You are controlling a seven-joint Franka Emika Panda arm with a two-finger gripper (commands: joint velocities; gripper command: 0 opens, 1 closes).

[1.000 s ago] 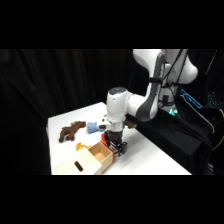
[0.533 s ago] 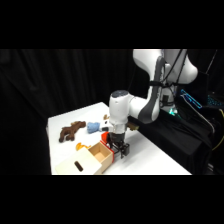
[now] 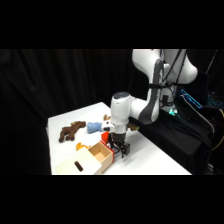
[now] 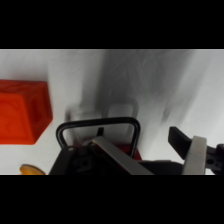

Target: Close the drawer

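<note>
Tan wooden drawer (image 3: 82,161) is sitting pulled open; gripper (image 3: 120,148) is hovering just behind it. Finger state: cannot tell.

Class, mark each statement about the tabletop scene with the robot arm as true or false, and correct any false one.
1. The drawer is fully shut. False: it stands pulled out, its inside showing.
2. The gripper hangs low over the table beside the drawer's back end. True.
3. A brown plush toy lies on the table. True.
4. The drawer's front has a round metal knob. False: it has a dark oval slot handle.
5. The wrist view shows a red block on the white surface. True.
6. The blue toy sits inside the drawer. False: it lies on the table behind it.
</note>
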